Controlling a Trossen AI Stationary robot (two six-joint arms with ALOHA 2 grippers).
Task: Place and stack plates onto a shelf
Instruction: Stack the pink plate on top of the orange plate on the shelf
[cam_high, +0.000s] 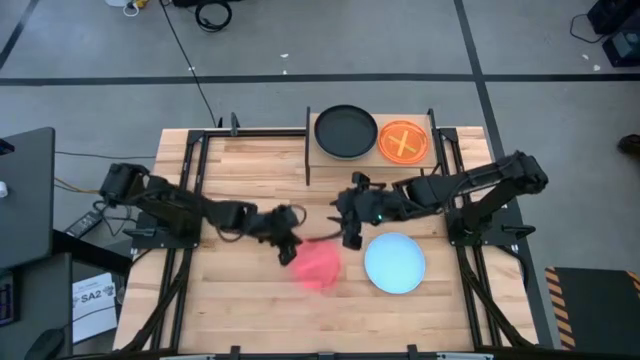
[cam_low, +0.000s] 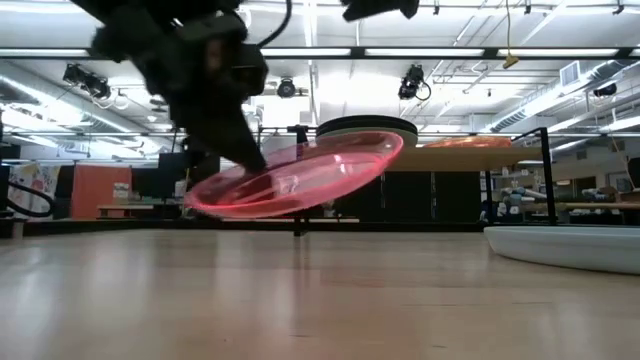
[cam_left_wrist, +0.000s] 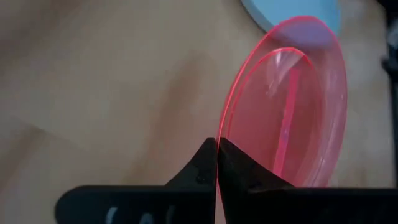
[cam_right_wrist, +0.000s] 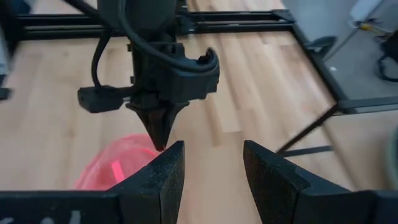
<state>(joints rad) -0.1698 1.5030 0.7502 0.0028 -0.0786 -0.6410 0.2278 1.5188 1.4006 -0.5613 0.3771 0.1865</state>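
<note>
The left gripper (cam_high: 288, 246) was clamped shut on the rim of the pink plate (cam_high: 318, 266), holding it tilted and clear of the bench (cam_high: 250, 310) near the middle; in the low view the pink plate hung at a slant with its far edge raised. The right gripper (cam_high: 351, 232) hovered just beside it with its jaws standing apart and nothing between them. The shelf (cam_high: 368, 160) stood at the far edge of the bench, already carrying the black plate (cam_high: 345, 131) and, next to it, the orange plate (cam_high: 404, 140). The light blue plate (cam_high: 394, 262) lay flat on the bench, just beside the pink one. The step in hand looked like the carry of the pink plate. Next it would need lifting higher, levelling, and setting onto the orange plate, which seemed the likelier match in size.
</note>
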